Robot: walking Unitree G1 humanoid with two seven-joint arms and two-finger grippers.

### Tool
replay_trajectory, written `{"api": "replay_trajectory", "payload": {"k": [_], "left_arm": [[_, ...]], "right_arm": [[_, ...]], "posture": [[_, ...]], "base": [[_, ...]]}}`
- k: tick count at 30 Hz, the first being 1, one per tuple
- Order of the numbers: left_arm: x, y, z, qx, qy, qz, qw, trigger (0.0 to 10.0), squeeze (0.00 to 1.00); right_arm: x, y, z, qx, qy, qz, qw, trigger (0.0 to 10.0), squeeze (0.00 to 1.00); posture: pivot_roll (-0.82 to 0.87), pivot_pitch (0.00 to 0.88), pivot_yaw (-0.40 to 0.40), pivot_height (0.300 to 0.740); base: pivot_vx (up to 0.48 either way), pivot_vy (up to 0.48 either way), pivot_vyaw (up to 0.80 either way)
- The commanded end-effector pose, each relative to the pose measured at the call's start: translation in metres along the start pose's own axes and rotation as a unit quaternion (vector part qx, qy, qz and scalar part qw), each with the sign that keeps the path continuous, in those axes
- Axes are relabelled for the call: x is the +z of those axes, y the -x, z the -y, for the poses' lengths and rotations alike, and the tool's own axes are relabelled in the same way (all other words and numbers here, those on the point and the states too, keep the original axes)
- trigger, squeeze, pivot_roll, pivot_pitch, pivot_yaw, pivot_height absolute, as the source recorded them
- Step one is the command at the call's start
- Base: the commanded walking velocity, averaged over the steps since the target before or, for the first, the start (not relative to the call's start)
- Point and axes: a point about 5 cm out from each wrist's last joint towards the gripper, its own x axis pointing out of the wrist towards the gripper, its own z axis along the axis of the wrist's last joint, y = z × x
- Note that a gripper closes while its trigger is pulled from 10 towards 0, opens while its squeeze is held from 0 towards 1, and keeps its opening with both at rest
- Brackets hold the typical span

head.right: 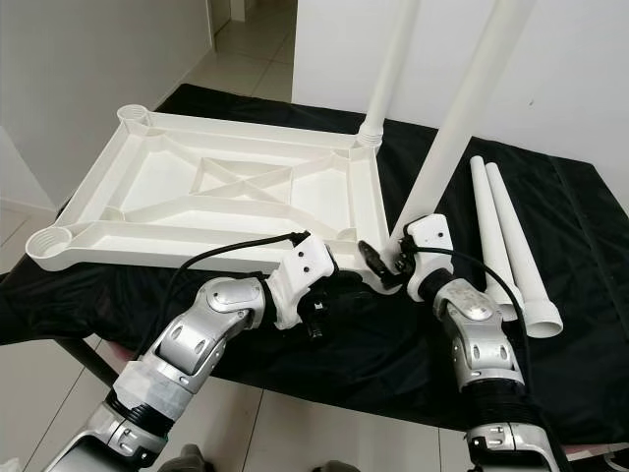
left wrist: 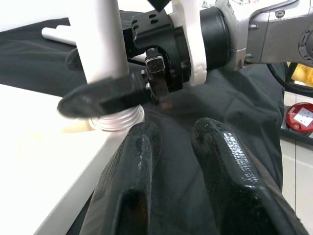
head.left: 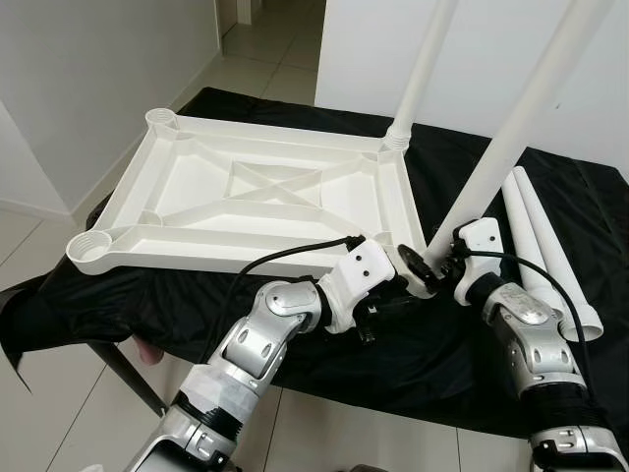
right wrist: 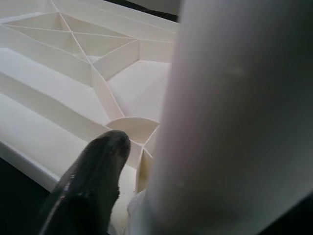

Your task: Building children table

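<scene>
— While the tabletop (head.left: 265, 197) is lying upside down on the black cloth (head.left: 432, 344), ribs facing up, how is the near leg (head.left: 521, 118) going to handle?

— It is looking like hollow white plastic, so I am judging it light and stiff, but smooth and slippery. It is standing in the corner socket nearest the robot, tilting up and away. The right gripper (head.right: 403, 258) is open around it low down, just above the socket: in the right wrist view one black finger (right wrist: 93, 171) is standing clear of the tube, with the ribbed underside just beyond the fingertip.

— Is low the right place to hold?

— I am thinking so. Gripping close to the threaded end is giving the best control for turning or pushing it home; higher up, the long tube would be levering against the fingers and could slip.

— And the other hand?

— The left gripper (head.left: 404, 297) is sitting just beside the same corner. In its wrist view its two fingers (left wrist: 132, 181) are lying close together over the cloth, holding nothing, pointing toward the silvery threaded collar (left wrist: 115, 120) at the leg's foot.

— What else is around?

— A second leg (head.left: 423, 69) is standing upright in the far corner socket, well beyond both sets of fingers. Two spare legs (head.left: 545, 246) are lying side by side on the cloth, off to the outer side of the right fingers. Two sockets, far to the left, are waiting empty. The tabletop itself is looking rigid but light, so it may be shifting if the leg is being twisted hard.
</scene>
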Motion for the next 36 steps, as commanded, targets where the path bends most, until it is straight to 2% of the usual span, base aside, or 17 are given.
{"api": "replay_trajectory", "payload": {"k": [1,9,11,12,14,15,18,20,22,23,25,26,28,30,33,35,36], "left_arm": [[0.001,0.001,-0.004,0.031,-0.004,-0.006,0.999,10.0,0.00],[0.002,0.002,-0.006,0.033,-0.001,-0.005,0.999,10.0,0.00],[0.002,0.002,-0.006,0.033,-0.001,-0.005,0.999,10.0,0.00],[0.002,0.002,-0.006,0.034,0.000,-0.005,0.999,10.0,0.00],[0.002,0.002,-0.006,0.034,0.000,-0.005,0.999,10.0,0.00],[0.002,0.002,-0.006,0.034,0.000,-0.005,0.999,10.0,0.00],[0.002,0.002,-0.005,0.034,0.001,-0.004,0.999,10.0,0.00],[0.002,0.002,-0.005,0.034,0.002,-0.004,0.999,10.0,0.00],[0.002,0.002,-0.005,0.034,0.002,-0.004,0.999,10.0,0.00],[0.002,0.002,-0.005,0.035,0.003,-0.004,0.999,10.0,0.00],[0.001,0.002,-0.004,0.036,0.005,-0.002,0.999,10.0,0.00],[0.001,0.002,-0.004,0.036,0.005,-0.002,0.999,10.0,0.00],[0.001,0.001,-0.004,0.036,0.006,-0.002,0.999,10.0,0.00],[0.001,0.001,-0.004,0.035,0.007,0.000,0.999,10.0,0.00],[0.001,0.001,-0.004,0.035,0.007,0.000,0.999,10.0,0.00],[0.001,0.001,-0.003,0.035,0.008,0.002,0.999,10.0,0.00],[0.001,0.001,-0.003,0.035,0.009,0.002,0.999,10.0,0.00]], "right_arm": [[-0.012,0.002,-0.003,0.009,-0.018,-0.025,0.999,0.0,0.00],[-0.019,0.006,0.000,0.002,-0.057,-0.020,0.998,0.0,0.00],[-0.019,0.004,0.001,-0.018,-0.061,-0.016,0.998,0.0,0.00],[-0.018,0.003,0.001,-0.036,-0.064,-0.012,0.997,6.0,0.00],[-0.018,0.003,0.001,-0.036,-0.064,-0.012,0.997,6.0,0.00],[-0.017,0.001,0.000,-0.048,-0.073,-0.008,0.996,10.0,0.00],[-0.016,-0.001,-0.001,-0.064,-0.076,-0.006,0.995,10.0,0.00],[-0.013,-0.008,-0.006,-0.125,-0.081,-0.010,0.989,10.0,0.00],[-0.013,-0.008,-0.006,-0.125,-0.081,-0.010,0.989,10.0,0.00],[-0.012,-0.010,-0.008,-0.152,-0.082,-0.013,0.985,10.0,0.00],[-0.008,-0.017,-0.020,-0.239,-0.114,-0.014,0.964,10.0,0.00],[-0.008,-0.017,-0.020,-0.239,-0.114,-0.014,0.964,10.0,0.00],[-0.007,-0.018,-0.025,-0.267,-0.122,-0.014,0.956,10.0,0.00],[-0.002,-0.018,-0.037,-0.344,-0.141,0.000,0.929,10.0,0.00],[-0.002,-0.018,-0.037,-0.344,-0.141,0.000,0.929,10.0,0.00],[0.001,-0.020,-0.051,-0.367,-0.156,0.008,0.917,10.0,0.00],[0.004,-0.023,-0.057,-0.359,-0.160,0.012,0.919,10.0,0.00]], "posture": [[0.07,0.000,-0.064,0.740],[0.07,0.000,-0.061,0.740],[0.07,0.000,-0.063,0.740],[0.07,0.000,-0.064,0.740],[0.07,0.000,-0.064,0.740],[0.07,0.000,-0.065,0.740],[0.06,0.000,-0.066,0.740],[0.06,0.000,-0.070,0.740],[0.06,0.000,-0.070,0.740],[0.06,0.000,-0.070,0.740],[0.05,0.000,-0.072,0.740],[0.05,0.000,-0.072,0.740],[0.05,0.000,-0.072,0.740],[0.05,0.000,-0.072,0.740],[0.05,0.000,-0.072,0.740],[0.05,0.000,-0.069,0.740],[0.05,0.000,-0.069,0.740]], "base": [[0.000,0.000,0.00],[0.000,0.000,0.00],[0.000,0.000,0.00],[0.000,0.000,0.00],[0.000,0.000,0.00],[0.000,0.000,0.00],[0.000,0.000,0.00],[0.000,0.000,0.00],[0.000,0.000,0.00],[0.000,0.000,0.00],[0.000,0.000,0.00],[0.000,0.000,0.00],[0.000,0.000,0.00],[0.000,0.000,0.00],[0.000,0.000,0.00],[0.000,0.000,0.00],[0.000,0.000,0.00]]}}
